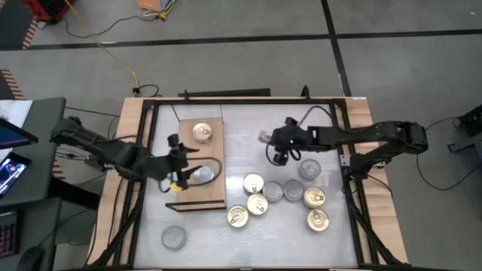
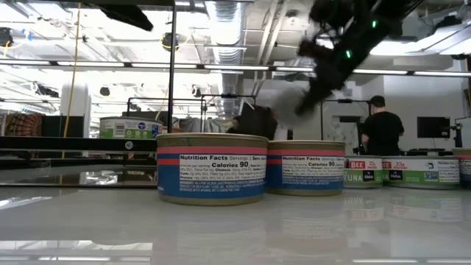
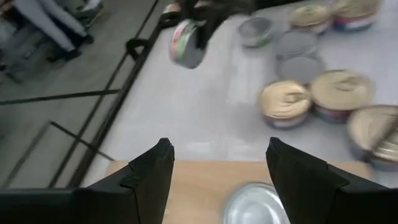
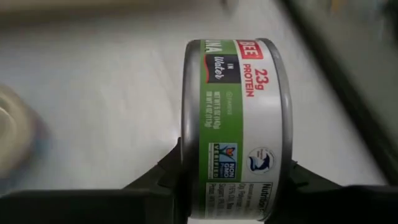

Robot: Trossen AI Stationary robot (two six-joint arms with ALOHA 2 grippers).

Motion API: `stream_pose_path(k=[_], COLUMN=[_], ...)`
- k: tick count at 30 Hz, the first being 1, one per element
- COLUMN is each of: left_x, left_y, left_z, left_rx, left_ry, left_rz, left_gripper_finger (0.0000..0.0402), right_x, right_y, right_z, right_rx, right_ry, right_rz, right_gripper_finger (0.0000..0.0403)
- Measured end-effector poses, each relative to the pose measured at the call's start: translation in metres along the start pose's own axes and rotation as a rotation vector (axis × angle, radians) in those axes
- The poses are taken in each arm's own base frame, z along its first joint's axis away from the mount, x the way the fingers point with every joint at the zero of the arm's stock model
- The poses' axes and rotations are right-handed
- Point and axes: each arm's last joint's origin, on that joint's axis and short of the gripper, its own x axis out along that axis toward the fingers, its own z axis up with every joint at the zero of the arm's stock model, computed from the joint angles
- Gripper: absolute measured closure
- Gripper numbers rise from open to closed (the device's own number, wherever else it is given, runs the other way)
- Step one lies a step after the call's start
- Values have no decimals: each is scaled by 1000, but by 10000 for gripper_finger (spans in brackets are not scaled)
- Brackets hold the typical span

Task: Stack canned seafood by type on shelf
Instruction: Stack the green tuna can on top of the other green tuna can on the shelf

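- Green-labelled tin (image 4: 236, 124) clamped in right gripper (image 1: 280, 147), lifted right of shelf (image 1: 197, 197).
- Readable: "23g PROTEIN", "in Water".
- Left gripper (image 3: 217, 168) over shelf, jaws apart, empty.

The left gripper (image 3: 217, 171) hangs with its 2 dark fingers (image 3: 152, 171) spread over the tan shelf (image 3: 186, 186), a silver-topped tin (image 3: 254, 204) between them. Beyond on the white table (image 3: 199, 106), 5 gold-topped tins (image 3: 285, 101) sit by grey-topped tins (image 3: 298, 59). The right gripper (image 3: 208, 18) holds a green-labelled tin (image 3: 186, 43) aloft.

White tabletop (image 1: 248, 132) carrying scattered tins (image 1: 285, 197), wooden shelf (image 1: 197, 197) bearing gold-topped tin (image 1: 202, 132), silver-topped tin (image 1: 202, 175)
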Motion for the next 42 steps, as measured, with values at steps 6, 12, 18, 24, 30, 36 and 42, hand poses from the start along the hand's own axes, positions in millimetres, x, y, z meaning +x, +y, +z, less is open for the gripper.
stream_pose_path(k=[6,12,18,24,30,36,42], left_x=[32,55,76,91,102,100,98], left_y=[2,8,3,-10,-19,-20,-18], left_z=[16,37,48,59,61,65,71], left_rx=[68,28,79,186,223,224,219], left_ry=[24,-52,-68,-45,-3,20,-7], left_rz=[-14,-4,33,20,-20,-53,-49], left_gripper_finger=[157,156,139,109,104,104,109], right_x=[-16,-24,-21,-4,-8,-11,-17], right_y=[33,50,64,80,78,80,88], right_z=[31,46,49,46,56,55,56], right_rx=[-203,-304,-316,-392,-357,-368,-397], right_ry=[-344,-536,-604,-558,-603,-594,-635], right_rz=[51,40,58,65,44,31,37], right_gripper_finger=[246,244,243,243,243,242,242])
